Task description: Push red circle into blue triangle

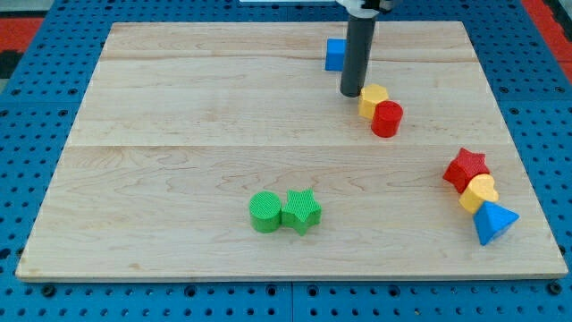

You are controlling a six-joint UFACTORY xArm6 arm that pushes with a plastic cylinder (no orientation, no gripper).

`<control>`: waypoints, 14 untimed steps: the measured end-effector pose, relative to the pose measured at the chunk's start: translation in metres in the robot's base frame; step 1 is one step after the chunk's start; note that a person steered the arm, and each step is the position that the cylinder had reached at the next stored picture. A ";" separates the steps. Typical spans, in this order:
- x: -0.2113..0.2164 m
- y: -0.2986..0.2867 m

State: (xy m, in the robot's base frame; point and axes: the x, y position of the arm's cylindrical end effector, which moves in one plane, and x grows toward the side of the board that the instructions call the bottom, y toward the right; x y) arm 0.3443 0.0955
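Observation:
The red circle [388, 119] lies right of the board's centre, touching a yellow hexagon [373, 99] on its upper left. The blue triangle [493, 222] lies at the lower right, at the bottom of a chain with a yellow heart [479, 191] and a red star [466, 168]. My tip [350, 93] stands just left of the yellow hexagon, close to or touching it, up and left of the red circle.
A blue cube [335, 55] sits near the view's top, partly hidden behind the rod. A green circle [264, 212] and a green star [302, 211] touch each other at lower centre. The wooden board [179, 134] lies on a blue pegboard.

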 end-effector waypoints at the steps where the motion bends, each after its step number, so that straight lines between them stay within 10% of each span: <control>1: 0.004 0.012; 7: 0.005 0.051; 14: 0.135 0.004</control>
State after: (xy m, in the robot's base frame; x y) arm 0.4797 0.0990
